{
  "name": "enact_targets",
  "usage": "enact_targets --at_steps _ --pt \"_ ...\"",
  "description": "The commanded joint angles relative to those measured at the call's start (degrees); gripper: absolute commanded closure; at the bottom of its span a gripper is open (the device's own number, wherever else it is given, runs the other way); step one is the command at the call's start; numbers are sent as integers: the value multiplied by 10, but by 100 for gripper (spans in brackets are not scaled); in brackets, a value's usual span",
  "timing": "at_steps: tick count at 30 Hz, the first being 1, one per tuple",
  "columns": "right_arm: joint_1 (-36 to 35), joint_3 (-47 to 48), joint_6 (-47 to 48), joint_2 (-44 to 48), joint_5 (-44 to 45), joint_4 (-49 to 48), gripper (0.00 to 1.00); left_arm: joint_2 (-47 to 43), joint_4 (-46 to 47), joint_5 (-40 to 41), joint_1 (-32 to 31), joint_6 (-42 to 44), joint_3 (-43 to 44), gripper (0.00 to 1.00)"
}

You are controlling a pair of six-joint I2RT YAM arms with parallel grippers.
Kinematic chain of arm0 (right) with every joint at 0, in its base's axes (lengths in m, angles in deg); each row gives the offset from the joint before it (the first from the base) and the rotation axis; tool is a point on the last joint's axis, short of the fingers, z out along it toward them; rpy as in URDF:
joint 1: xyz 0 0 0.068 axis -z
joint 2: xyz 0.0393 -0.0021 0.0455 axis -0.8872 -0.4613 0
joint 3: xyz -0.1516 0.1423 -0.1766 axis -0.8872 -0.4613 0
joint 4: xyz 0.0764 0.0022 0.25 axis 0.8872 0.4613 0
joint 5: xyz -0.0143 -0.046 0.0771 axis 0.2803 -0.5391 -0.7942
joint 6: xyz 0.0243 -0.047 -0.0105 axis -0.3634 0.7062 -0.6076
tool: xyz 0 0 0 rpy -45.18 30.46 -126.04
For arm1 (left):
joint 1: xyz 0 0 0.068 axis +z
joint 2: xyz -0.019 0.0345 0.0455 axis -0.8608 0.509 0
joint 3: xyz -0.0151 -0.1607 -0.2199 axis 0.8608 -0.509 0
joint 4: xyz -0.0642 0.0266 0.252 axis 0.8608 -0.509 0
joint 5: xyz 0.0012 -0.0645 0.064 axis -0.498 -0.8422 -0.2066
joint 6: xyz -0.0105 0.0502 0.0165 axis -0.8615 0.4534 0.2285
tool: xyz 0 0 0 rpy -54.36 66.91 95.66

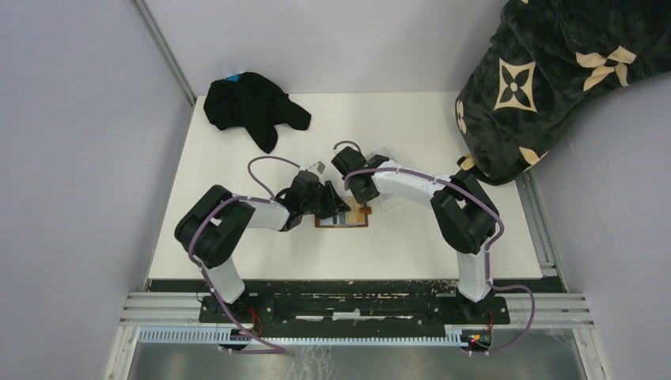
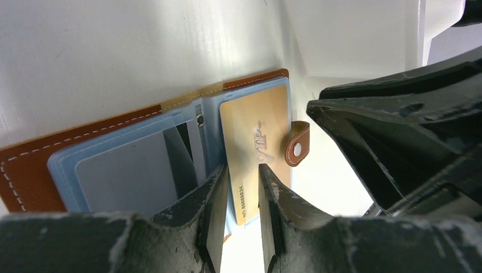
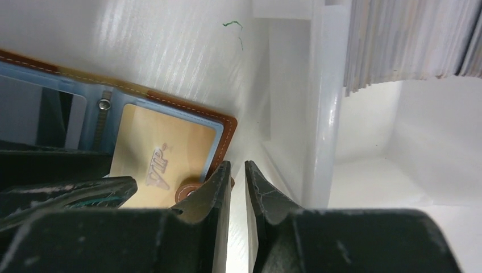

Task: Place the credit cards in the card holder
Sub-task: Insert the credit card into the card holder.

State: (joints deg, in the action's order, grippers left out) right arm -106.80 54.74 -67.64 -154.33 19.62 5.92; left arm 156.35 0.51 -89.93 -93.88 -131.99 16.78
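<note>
- L gripper (image 2: 242, 168): jaws straddle gold card (image 2: 256, 122); can't tell if clamped.
- R gripper (image 3: 237, 164): slight gap, empty, beside holder (image 3: 228, 128).
- Mid-insert; next I slide card fully home.

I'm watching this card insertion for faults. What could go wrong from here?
The gold plastic VIP card lies at the open brown leather wallet's tab-side sleeve with the left pincer over its near end; a skewed push might jam or bend it. The right pincer sits beside the wallet's snap tab; a nudge could slide the wallet.
</note>
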Motion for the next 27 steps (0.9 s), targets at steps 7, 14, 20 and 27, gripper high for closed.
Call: enact_targets --at_steps 7,14,20,27 --pt "5 -11 -32 -29 -11 -6 83 29 -53 7 13 51 7 65" --pt "5 -8 -49 -30 -74 -24 84 46 -28 -24 14 49 11 65" --pt "3 1 -61 -34 -106 -25 84 63 8 -66 14 41 20 65" --pt "-5 17 -60 -40 -116 -17 84 68 24 -86 13 38 18 66"
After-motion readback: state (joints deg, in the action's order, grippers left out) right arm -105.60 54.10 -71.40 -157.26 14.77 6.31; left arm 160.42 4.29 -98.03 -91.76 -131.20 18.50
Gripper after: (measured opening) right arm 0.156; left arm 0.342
